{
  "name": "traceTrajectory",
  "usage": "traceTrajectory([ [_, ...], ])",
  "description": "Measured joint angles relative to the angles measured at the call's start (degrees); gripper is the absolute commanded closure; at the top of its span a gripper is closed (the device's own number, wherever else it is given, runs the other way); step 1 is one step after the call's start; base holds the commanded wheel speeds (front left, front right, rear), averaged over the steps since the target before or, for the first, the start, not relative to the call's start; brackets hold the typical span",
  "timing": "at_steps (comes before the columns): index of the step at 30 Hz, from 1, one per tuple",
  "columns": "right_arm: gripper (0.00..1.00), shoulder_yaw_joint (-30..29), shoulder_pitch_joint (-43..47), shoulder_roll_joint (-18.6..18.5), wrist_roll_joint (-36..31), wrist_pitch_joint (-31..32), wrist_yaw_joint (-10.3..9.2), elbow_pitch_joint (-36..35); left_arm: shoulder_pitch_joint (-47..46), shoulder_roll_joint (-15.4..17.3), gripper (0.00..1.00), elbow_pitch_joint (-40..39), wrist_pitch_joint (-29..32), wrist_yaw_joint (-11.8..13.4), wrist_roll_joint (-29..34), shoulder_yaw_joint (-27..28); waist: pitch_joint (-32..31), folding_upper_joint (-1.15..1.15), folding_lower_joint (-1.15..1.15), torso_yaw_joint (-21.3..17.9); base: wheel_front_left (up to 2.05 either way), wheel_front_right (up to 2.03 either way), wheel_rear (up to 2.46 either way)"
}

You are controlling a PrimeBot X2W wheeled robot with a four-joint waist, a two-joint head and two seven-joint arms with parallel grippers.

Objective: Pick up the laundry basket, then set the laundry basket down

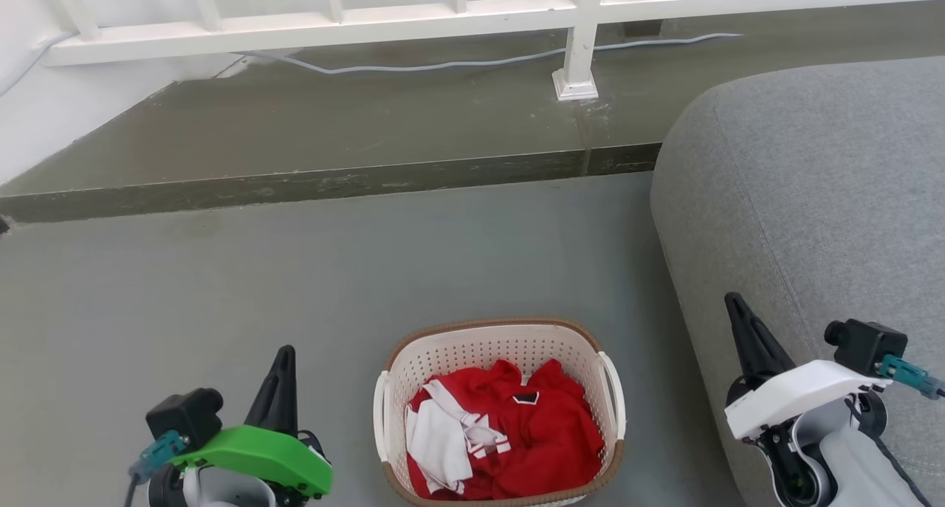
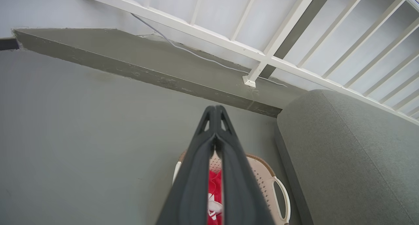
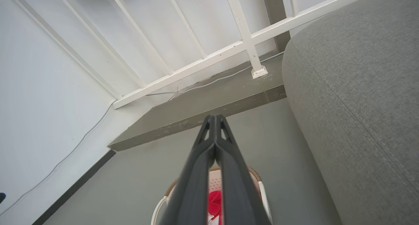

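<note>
Cream-white perforated plastic laundry basket (image 1: 490, 350) with a brown woven-look rim stands on the grey floor (image 1: 221, 285), both grippers apart from it.

The basket is low in the head view, between the two arms and near the rounded grey fabric sofa (image 1: 812, 197), not touching it. Inside lies a crumpled red garment with white parts (image 1: 535, 429). The left gripper (image 1: 284, 353), under a green cover, has its two dark fingers pressed together and holds nothing; it is left of the basket. The right gripper (image 1: 734, 302), under a white cover, is also closed and empty, in front of the sofa. Behind are a raised concrete step (image 1: 332, 130), a thin grey cable (image 1: 443, 66) and a white railing (image 1: 332, 20).
</note>
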Motion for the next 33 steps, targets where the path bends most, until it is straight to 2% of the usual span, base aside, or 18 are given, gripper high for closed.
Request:
traceTrajectory([
  [33, 1.0, -7.42, -0.01, 2.43, 19.82, 6.55, 0.01, -1.75, -0.02, -0.04, 1.0, -0.44, 6.12, -2.01, -20.42, 6.3, -0.65, 0.0, 0.0, 1.3, 0.0, 0.0, 0.0],
])
